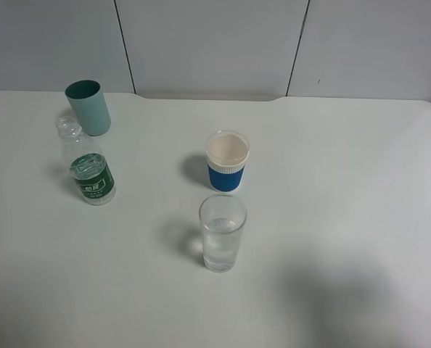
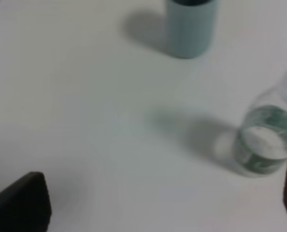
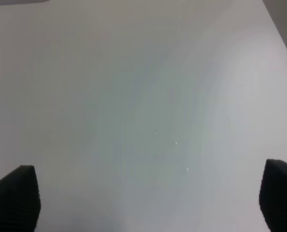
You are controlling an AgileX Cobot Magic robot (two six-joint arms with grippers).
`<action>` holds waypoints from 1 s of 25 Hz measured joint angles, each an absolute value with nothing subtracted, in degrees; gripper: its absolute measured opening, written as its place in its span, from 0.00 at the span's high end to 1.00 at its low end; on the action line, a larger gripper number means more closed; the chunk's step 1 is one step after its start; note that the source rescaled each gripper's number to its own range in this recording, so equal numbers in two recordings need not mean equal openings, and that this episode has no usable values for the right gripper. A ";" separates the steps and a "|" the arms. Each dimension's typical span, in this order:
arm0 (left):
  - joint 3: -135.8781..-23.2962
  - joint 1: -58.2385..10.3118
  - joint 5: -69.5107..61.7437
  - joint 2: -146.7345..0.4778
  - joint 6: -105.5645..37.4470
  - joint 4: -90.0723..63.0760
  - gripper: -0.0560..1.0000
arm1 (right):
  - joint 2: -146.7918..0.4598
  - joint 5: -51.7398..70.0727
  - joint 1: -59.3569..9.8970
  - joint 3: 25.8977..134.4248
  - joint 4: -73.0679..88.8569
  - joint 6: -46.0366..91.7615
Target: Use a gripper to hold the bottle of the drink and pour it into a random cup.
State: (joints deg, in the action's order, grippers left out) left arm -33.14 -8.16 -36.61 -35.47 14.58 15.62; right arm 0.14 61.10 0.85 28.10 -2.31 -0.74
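The bottle (image 1: 89, 165) is a small clear plastic one with a dark green label and no cap. It stands upright at the table's left, and also shows in the left wrist view (image 2: 266, 145). The cup (image 1: 221, 232), a tall clear glass with some liquid in it, stands near the table's middle front. My left gripper (image 2: 155, 203) is open and empty, with its black fingertips (image 2: 20, 203) wide apart and the bottle just off one side. My right gripper (image 3: 146, 198) is open and empty over bare table. Neither gripper shows in the exterior view.
A teal opaque tumbler (image 1: 88, 107) stands just behind the bottle and also shows in the left wrist view (image 2: 191, 26). A white paper cup with a blue sleeve (image 1: 227, 161) stands behind the glass. The white table (image 1: 360, 188) ends at a grey panelled wall.
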 joint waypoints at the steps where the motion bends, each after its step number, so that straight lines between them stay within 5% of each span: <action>1: -35.04 -8.16 -39.62 -34.69 14.58 16.67 0.00 | 0.14 61.10 0.85 28.10 -2.31 -0.74; 13: -44.18 -8.16 -65.30 -19.66 9.39 18.08 0.00 | 0.14 61.10 0.85 28.10 -2.31 -0.74; 25: -44.18 -2.99 -69.07 -10.53 9.10 16.11 0.00 | 0.14 61.10 0.85 28.10 -2.31 -0.74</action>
